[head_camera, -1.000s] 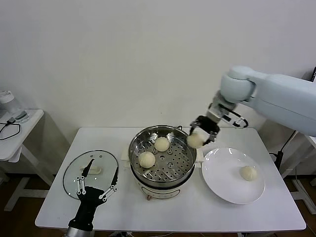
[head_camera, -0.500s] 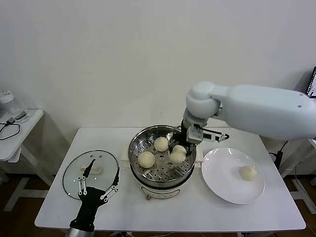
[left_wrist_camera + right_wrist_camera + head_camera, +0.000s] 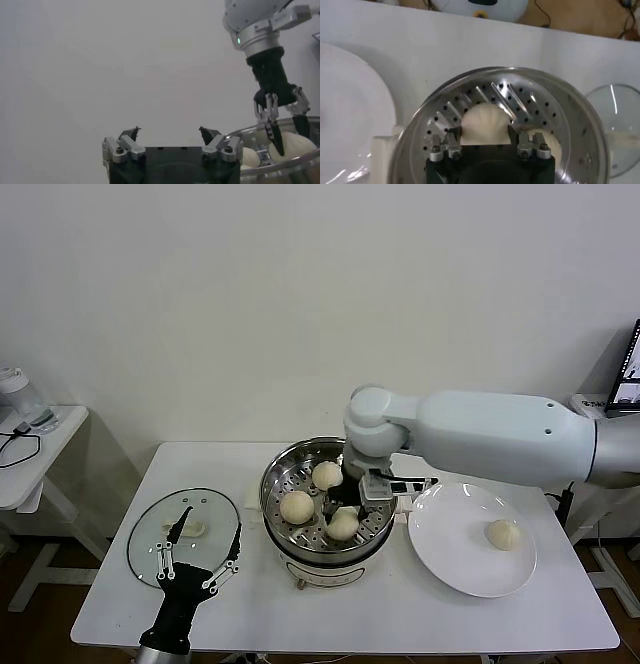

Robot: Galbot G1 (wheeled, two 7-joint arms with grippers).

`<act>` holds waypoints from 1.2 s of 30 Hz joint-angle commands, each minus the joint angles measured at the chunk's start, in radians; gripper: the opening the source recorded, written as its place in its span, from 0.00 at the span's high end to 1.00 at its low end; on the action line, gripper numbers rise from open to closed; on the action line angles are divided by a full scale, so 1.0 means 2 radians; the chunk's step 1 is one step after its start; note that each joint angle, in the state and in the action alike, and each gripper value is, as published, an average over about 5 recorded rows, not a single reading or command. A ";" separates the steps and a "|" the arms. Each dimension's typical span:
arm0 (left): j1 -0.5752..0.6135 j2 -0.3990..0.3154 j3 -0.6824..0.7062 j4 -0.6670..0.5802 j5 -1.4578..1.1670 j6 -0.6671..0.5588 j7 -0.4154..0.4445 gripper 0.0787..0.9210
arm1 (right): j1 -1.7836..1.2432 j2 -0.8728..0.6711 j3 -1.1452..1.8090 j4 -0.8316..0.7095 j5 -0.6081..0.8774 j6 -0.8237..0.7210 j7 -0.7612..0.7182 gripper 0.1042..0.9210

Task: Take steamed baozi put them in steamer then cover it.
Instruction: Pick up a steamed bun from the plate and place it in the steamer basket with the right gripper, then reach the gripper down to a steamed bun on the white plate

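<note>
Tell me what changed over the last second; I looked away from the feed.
The right gripper carried a baozi from over the steamer's rim beside the white plate leftward and down onto the perforated tray, still clamped on it. Unchanged: two baozi in the steamer, one on the plate, the glass lid on the table, the left gripper open over it.

A round glass lid (image 3: 184, 534) lies flat on the left of a white rectangular table (image 3: 520, 614); a round white plate (image 3: 455, 544) sits on its right. A small white side table (image 3: 30, 459) stands beyond, carrying a cable.
</note>
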 commanded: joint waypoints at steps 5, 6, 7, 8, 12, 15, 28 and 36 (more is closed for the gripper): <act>-0.002 0.000 0.000 0.001 0.000 -0.001 0.000 0.12 | -0.014 0.021 -0.002 -0.003 -0.023 0.016 0.008 0.29; -0.002 0.000 0.000 0.001 0.000 -0.001 0.000 0.12 | -0.014 0.022 -0.002 -0.004 -0.023 0.016 0.008 0.27; -0.002 -0.001 0.000 0.001 0.000 -0.001 0.000 0.12 | -0.014 0.023 -0.001 -0.005 -0.023 0.016 0.009 0.25; -0.003 -0.001 0.000 0.001 0.000 -0.001 0.000 0.12 | -0.014 0.023 0.001 -0.007 -0.023 0.016 0.009 0.22; -0.004 -0.001 0.000 0.003 0.000 -0.001 0.000 0.12 | -0.009 0.014 0.021 -0.011 -0.008 0.010 0.006 0.14; -0.003 -0.001 -0.002 0.001 0.000 -0.001 0.000 0.12 | -0.001 -0.015 0.050 -0.006 0.018 -0.008 -0.009 0.12; -0.009 0.001 0.005 0.002 0.002 0.002 0.000 0.12 | 0.010 -0.240 0.110 -0.155 0.209 -0.305 -0.078 0.12; -0.008 0.001 0.006 0.004 0.004 0.003 0.000 0.12 | -0.097 -0.297 0.122 -0.234 0.182 -0.318 -0.073 0.12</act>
